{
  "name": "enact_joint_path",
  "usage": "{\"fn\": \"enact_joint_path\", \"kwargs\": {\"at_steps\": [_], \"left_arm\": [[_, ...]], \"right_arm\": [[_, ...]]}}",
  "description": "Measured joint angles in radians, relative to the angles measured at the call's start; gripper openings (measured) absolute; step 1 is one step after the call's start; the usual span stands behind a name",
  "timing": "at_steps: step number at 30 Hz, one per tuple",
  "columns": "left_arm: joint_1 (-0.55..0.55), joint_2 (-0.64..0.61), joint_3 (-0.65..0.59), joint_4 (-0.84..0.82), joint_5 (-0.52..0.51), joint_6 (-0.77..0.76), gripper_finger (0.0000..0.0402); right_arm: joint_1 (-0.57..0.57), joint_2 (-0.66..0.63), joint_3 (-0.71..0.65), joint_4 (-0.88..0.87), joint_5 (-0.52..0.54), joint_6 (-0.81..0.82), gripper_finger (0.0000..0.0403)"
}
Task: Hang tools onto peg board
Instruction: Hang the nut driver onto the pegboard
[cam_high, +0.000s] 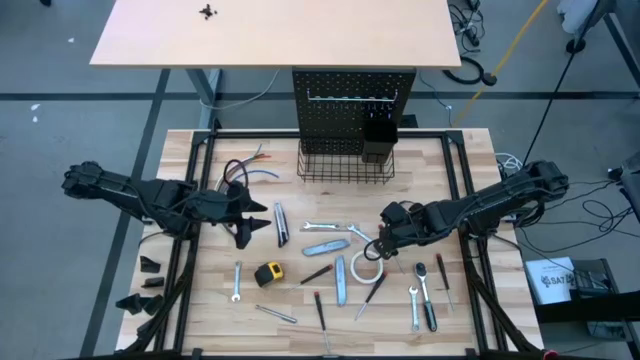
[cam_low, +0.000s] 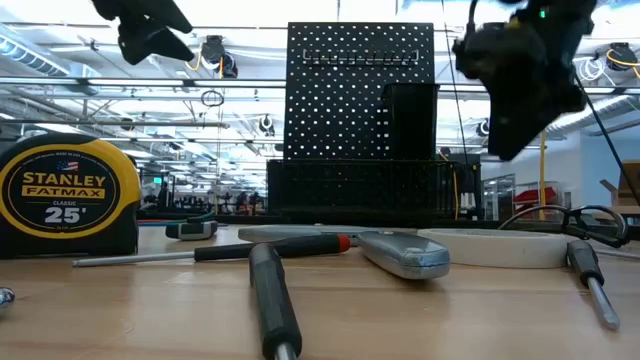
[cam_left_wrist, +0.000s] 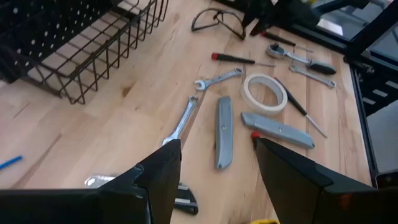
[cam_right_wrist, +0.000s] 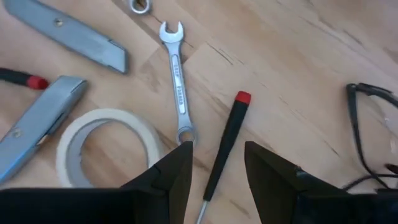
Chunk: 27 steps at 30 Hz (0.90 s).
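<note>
**Still on the counter: every tool waits while both claws hang open above them**

Seen from above, the tools lie scattered flat across the front half of the wooden counter (cam_high: 200, 150), and none is on the peg board (cam_high: 354, 100), which stands upright at the far edge with its wire basket (cam_high: 345, 165) along the base. The left claw (cam_high: 245, 218) hovers near the utility knife (cam_high: 281, 224) on its side. The right claw (cam_high: 385, 243) hangs just over the white tape roll (cam_high: 366, 266), by a silver wrench (cam_high: 330, 227). The tape measure (cam_high: 267, 273) sits well apart from both claws. My guess is the spread keeps each piece free for a clean pick.

At counter height, the tape measure (cam_low: 68, 198) looms at one side and a red-tipped screwdriver (cam_low: 215, 251) lies flat in front of the peg board (cam_low: 360, 105). The right claw (cam_low: 515, 110) hangs clear of the wood, holding nothing.

Looking past the left arm's wrist, its fingers (cam_left_wrist: 158, 180) stand wide apart and empty. Beyond them lie a wrench (cam_left_wrist: 182, 121), two utility knives, the nearer one (cam_left_wrist: 224, 130) pointing along the gap, and the tape roll (cam_left_wrist: 264, 92).

From the right wrist, the fingers (cam_right_wrist: 171, 177) are also spread, with nothing between the pads. A slim dark screwdriver with a red cap (cam_right_wrist: 225, 140) runs straight into the gap, a small wrench (cam_right_wrist: 177, 84) just beside it. That line-up suggests to me the screwdriver is the intended first grab, though the claw has not closed.
</note>
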Motion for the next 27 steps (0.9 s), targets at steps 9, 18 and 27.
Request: {"fn": "enact_joint_path", "kwargs": {"at_steps": [9,18,27], "left_arm": [[0.016,0.044,0.0,0.039,0.029,0.012,0.0215],[0.016,0.044,0.0,0.038,0.034,0.012,0.0215],[0.016,0.044,0.0,0.038,0.035,0.012,0.0215]], "right_arm": [[0.023,0.001,-0.113,0.135,0.002,0.036,0.0141],[0.086,0.059,-0.168,0.228,0.05,0.095,0.0141],[0.129,0.177,-0.168,0.228,0.029,0.144,0.0141]]}}
